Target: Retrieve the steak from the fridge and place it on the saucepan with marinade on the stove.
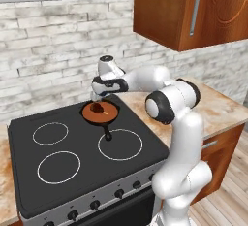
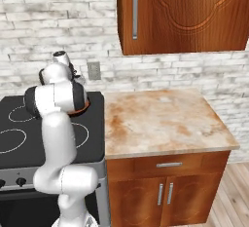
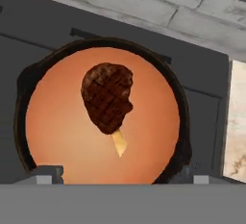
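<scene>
Jaws spread above steak (image 3: 107, 96) in saucepan (image 3: 48, 127)

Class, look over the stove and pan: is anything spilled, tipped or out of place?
Nothing stands out. The steak lies in the marinade inside the pan, which sits flat on the stove; no spill shows around it.

In the right base view the white arm hides nearly all of the small shallow black saucepan with reddish-brown marinade (image 2: 87, 106), leaving a sliver of rim. The black flat stove (image 2: 95, 138) is cut off by that view's left edge. In the hand view, the saucepan's lower rim is cut off at the bottom.
</scene>
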Motion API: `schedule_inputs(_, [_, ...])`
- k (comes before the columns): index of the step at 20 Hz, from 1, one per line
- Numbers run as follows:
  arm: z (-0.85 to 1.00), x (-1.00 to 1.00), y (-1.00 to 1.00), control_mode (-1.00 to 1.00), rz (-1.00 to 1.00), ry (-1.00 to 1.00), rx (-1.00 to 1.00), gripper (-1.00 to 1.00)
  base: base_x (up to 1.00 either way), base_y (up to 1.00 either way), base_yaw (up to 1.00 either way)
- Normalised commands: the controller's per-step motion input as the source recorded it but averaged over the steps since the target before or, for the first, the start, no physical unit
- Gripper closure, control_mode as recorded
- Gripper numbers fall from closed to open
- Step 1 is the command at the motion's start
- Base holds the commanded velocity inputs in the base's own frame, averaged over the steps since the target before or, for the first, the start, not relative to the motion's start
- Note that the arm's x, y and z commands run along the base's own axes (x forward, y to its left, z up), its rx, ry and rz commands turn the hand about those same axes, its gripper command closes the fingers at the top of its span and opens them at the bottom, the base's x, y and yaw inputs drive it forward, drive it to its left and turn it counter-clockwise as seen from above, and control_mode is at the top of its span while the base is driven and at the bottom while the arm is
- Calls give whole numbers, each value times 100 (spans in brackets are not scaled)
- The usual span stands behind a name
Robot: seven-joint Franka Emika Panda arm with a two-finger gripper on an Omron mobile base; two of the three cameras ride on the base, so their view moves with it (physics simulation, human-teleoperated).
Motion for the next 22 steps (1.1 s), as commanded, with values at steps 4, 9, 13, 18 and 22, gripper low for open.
schedule_inputs(4, [25, -100, -100, -100, -1, -11, 11, -100, 0, 0, 0])
schedule_inputs(9, [7, -100, -100, -100, 0, -22, 16, -100, 0, 0, 0])
schedule_inputs(13, [0, -100, -100, -100, 0, -23, 10, -100, 0, 0, 0])
schedule_inputs(18, [39, -100, -100, -100, -2, -6, 4, -100, 0, 0, 0])
schedule_inputs(22, [70, -100, -90, -100, -16, -18, 8, -100, 0, 0, 0])
